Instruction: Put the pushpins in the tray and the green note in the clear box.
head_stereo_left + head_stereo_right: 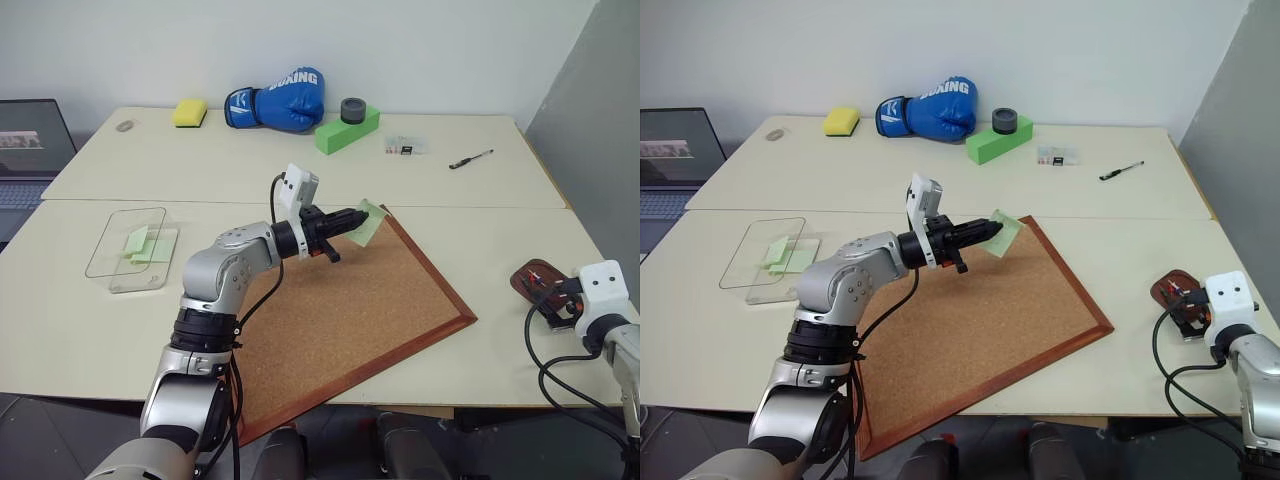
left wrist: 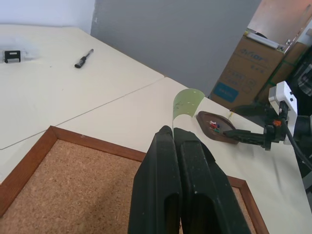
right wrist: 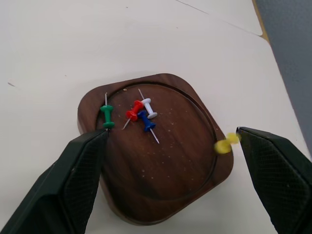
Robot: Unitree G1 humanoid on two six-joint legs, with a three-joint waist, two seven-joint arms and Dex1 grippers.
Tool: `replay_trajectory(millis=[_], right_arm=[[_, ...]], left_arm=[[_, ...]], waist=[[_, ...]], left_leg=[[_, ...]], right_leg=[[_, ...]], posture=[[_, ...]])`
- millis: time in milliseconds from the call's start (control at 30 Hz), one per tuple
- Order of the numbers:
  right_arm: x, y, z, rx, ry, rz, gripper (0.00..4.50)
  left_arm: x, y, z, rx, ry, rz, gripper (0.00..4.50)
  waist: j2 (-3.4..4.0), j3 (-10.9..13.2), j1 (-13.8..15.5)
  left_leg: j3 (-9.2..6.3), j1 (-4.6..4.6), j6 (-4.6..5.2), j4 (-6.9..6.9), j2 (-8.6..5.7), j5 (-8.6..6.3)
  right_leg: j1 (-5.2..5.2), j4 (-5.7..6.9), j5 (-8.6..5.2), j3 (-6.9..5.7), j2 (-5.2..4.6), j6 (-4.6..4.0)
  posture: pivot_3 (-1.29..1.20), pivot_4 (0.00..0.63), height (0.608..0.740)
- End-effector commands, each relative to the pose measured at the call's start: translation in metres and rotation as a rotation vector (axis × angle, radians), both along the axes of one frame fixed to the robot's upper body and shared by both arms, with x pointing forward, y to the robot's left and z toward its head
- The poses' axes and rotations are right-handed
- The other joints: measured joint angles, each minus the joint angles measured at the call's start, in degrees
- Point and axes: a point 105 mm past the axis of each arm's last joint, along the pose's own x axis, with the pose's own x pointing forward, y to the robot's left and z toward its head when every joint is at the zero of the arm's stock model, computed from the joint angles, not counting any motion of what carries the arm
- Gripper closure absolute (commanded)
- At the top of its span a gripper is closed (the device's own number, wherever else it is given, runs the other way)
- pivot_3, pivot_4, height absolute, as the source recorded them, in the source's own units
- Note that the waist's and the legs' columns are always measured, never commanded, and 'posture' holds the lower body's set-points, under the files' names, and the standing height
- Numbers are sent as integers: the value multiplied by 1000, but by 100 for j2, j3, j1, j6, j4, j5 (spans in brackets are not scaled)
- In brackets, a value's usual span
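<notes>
Two grippers: left gripper (image 2: 174, 130) pinching green note (image 2: 186, 102), right gripper (image 3: 173, 146) spread wide over tray (image 3: 161, 195).

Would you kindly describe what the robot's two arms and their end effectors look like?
The left arm has rounded silver-grey shells joined by black ribbed rings, with a black cable running alongside it. A white boxy module sits at each wrist. The left end effector has two slim black fingers; the right end effector has broad black fingers with textured surfaces. Black cables loop from the right wrist.
</notes>
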Motion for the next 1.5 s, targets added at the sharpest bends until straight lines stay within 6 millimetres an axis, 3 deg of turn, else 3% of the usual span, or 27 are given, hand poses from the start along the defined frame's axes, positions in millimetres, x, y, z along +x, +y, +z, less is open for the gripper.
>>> replay_trajectory(millis=[33,167,367,500,600,833,967,1067,1167,1333,1500], right_arm=[[1,3,18,60,-67,10,38],[1,5,18,124,-66,6,38],[0,9,30,77,-106,47,38],[-12,45,63,-15,-181,250,38],[-19,77,76,-18,-200,400,38],[-18,172,111,128,-284,838,38],[-15,220,123,233,-279,1064,38],[-9,251,129,294,-259,1202,38],[-6,266,125,318,-210,1283,38],[-3,275,115,295,-171,1334,38],[-4,287,111,276,-168,1379,38]], left_arm=[[1,0,13,-5,-55,-11,4500],[2,0,14,-2,-59,-9,4500],[4,2,17,0,-76,5,4500],[14,17,31,17,-153,100,4500],[23,32,43,51,-224,209,4500],[33,100,83,243,-483,623,4500],[28,159,78,394,-493,863,4500],[19,216,59,495,-386,1069,4500],[6,260,50,572,-339,1230,4500],[-11,301,49,587,-288,1407,4500],[-14,310,20,565,-145,1423,4500]], waist=[[0,0,0],[0,0,-1],[0,0,-1],[1,1,-11],[1,3,-24],[-5,7,-77],[-5,7,-96],[-4,7,-166],[-11,10,-136],[-26,15,72],[-26,15,93]], left_leg=[[0,0,0,0,0,0],[0,0,0,0,0,0],[0,-1,0,-1,0,0],[0,-1,0,-6,0,0],[-1,-3,0,-6,5,0],[-2,0,0,-3,7,0],[-5,-3,0,-8,8,0],[-4,-3,1,-13,13,-1],[-13,-16,1,-12,17,-1],[-21,-67,1,-2,10,-1],[-21,-65,0,-3,9,0]], right_leg=[[0,0,0,0,0,0],[0,0,0,0,0,0],[0,-2,0,0,0,0],[-2,-3,-1,-2,0,1],[-4,-5,-1,-2,4,1],[-3,-4,0,-1,6,2],[-5,-9,-1,-5,5,2],[-10,-9,-2,-4,6,-2],[-18,-5,-7,-19,6,-10],[-52,-7,-6,-31,-3,-11],[-55,1,-5,-34,-6,-11]], posture=[[0,150,740],[0,150,740],[0,150,740],[0,150,740],[0,150,740],[0,150,740],[0,150,740],[0,150,740],[0,150,740],[0,150,740],[0,150,740]])
